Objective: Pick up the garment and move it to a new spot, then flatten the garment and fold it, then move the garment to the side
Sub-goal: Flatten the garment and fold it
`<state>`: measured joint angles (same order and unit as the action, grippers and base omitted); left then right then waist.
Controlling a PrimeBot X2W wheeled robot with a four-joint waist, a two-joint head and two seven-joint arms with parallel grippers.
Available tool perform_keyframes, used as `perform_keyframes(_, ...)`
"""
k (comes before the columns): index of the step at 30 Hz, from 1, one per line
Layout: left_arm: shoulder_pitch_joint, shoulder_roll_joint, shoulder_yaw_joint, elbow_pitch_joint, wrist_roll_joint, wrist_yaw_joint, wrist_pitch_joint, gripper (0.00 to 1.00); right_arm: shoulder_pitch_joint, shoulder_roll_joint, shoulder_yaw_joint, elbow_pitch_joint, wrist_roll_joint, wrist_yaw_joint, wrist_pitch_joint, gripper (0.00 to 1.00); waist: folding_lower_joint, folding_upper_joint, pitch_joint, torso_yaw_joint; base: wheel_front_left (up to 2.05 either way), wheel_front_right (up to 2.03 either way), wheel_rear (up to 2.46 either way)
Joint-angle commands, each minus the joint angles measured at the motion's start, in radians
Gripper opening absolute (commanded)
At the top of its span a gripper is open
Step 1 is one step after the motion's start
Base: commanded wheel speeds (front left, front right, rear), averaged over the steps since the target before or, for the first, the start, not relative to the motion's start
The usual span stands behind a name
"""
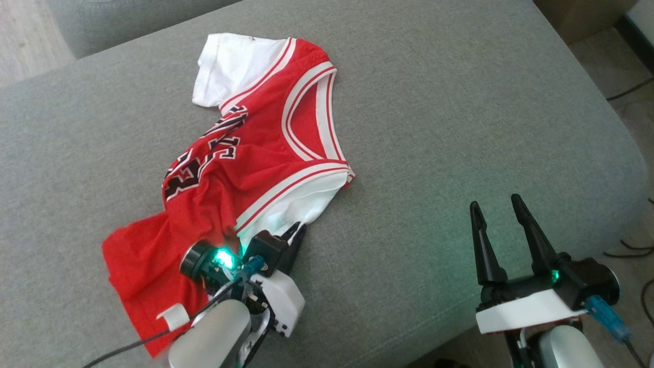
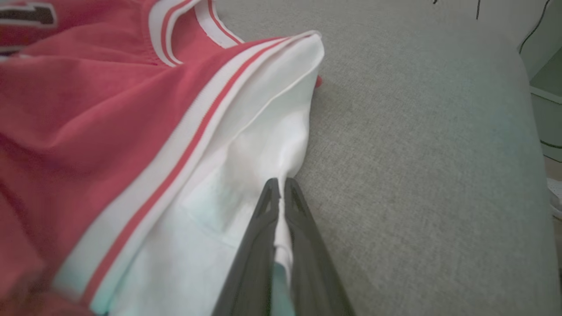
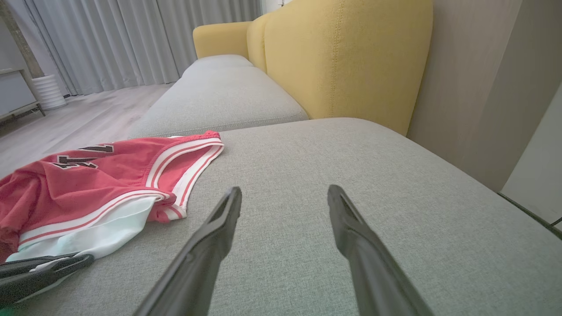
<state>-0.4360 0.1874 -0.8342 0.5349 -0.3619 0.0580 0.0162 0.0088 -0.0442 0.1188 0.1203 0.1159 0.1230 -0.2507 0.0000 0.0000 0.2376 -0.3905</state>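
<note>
The garment [image 1: 240, 163] is a red jersey with white trim, black lettering and white sleeves, lying crumpled on the grey cushion [image 1: 434, 128]. My left gripper [image 1: 299, 230] is shut on the near white sleeve [image 2: 246, 184], whose fabric is pinched between the dark fingers [image 2: 259, 237]. The right wrist view shows the same grip at its lower left [image 3: 66, 263], beside the jersey [image 3: 96, 180]. My right gripper [image 1: 495, 207] stands open over bare cushion to the right of the jersey, nothing between its fingers [image 3: 219, 228].
A second grey cushion [image 3: 219, 92] and a yellow sofa back [image 3: 342, 57] lie beyond. The cushion's right edge [image 1: 628, 153] drops to the floor with cables [image 1: 631, 89]. Curtains [image 3: 123, 35] hang at the far side.
</note>
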Motion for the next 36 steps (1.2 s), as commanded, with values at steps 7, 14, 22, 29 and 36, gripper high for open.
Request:
perform_keyframes(7,-0.021,-0.025,-0.009,-0.083,-0.024,-0.060,-0.007,0.00,-0.018,-0.006,0.016,-0.026,0.005,0.008,-0.011,1.00,0.0000,0.0000,-0.010,0.016,0.00,0.00,0.00)
perform_keyframes(14,0.006,-0.063,-0.102,-0.188,-0.023,-0.134,-0.029,0.83,-0.021,-0.006,0.023,-0.023,0.007,0.008,-0.011,1.00,0.0000,0.0000,-0.004,0.014,0.00,0.00,0.00)
perform_keyframes(22,0.035,-0.060,-0.119,-0.221,-0.111,-0.164,-0.042,1.00,-0.026,-0.006,0.022,-0.022,0.014,0.008,-0.011,1.00,0.0000,0.0000,0.009,-0.003,0.00,0.00,0.00)
perform_keyframes(29,0.042,-0.029,-0.063,-0.200,-0.131,-0.094,-0.031,1.00,-0.024,-0.006,0.017,-0.026,0.018,0.008,-0.011,1.00,0.0000,0.0000,0.017,-0.003,0.00,0.00,0.00)
perform_keyframes(36,0.035,-0.036,-0.064,-0.143,-0.149,-0.095,-0.010,1.00,-0.035,-0.006,0.023,-0.029,0.020,0.008,-0.011,1.00,0.0000,0.0000,0.029,-0.005,0.00,0.00,0.00)
